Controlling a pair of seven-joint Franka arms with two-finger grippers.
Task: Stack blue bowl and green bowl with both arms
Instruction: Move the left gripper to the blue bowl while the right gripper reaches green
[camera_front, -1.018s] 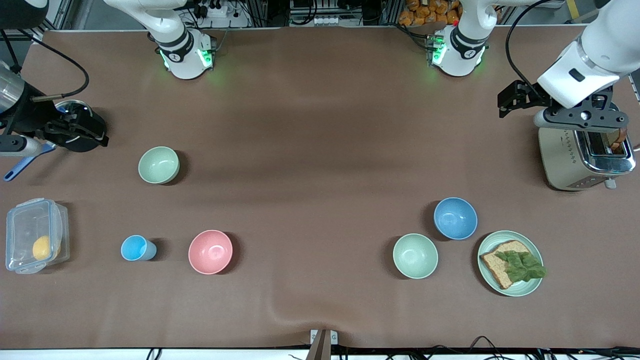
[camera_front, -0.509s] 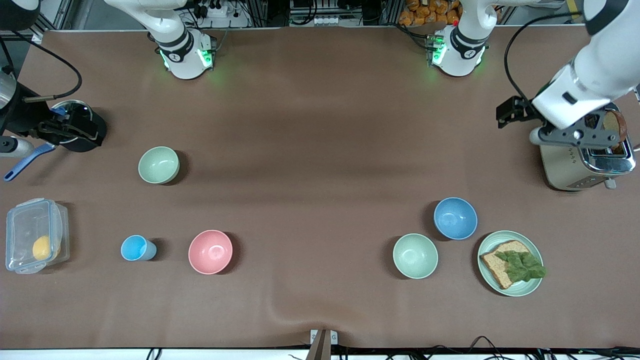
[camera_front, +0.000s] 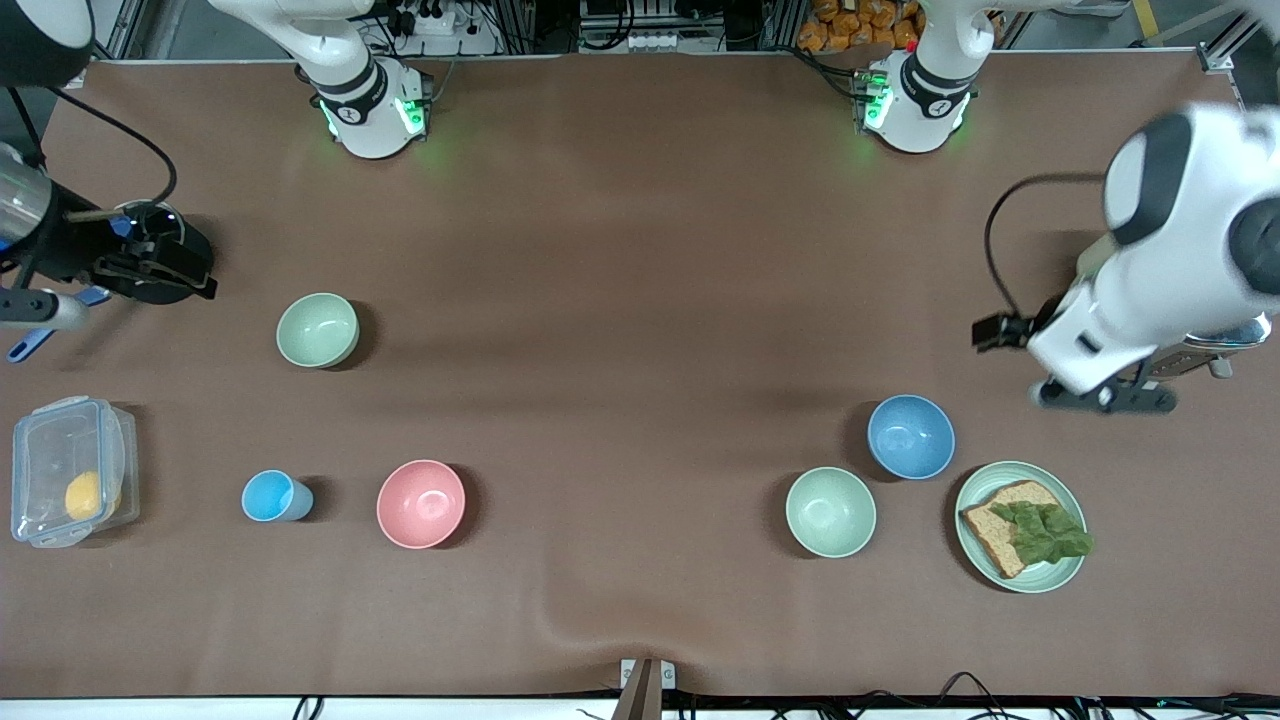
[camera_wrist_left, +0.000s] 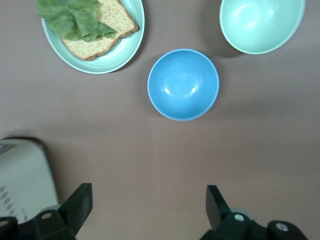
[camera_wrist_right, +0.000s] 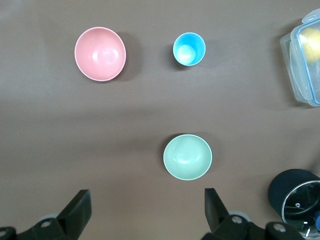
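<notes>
since a second ago the left gripper has swung from the toaster to bare table near the blue bowl, fingers spread, likely lining up a grasp. the right gripper waits, spread, above the twin bowl; the green bowl sits just beside the blue.

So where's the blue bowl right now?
The blue bowl sits on the table toward the left arm's end, between the green bowl and the plate with bread, slightly farther from the front camera than both.
</notes>
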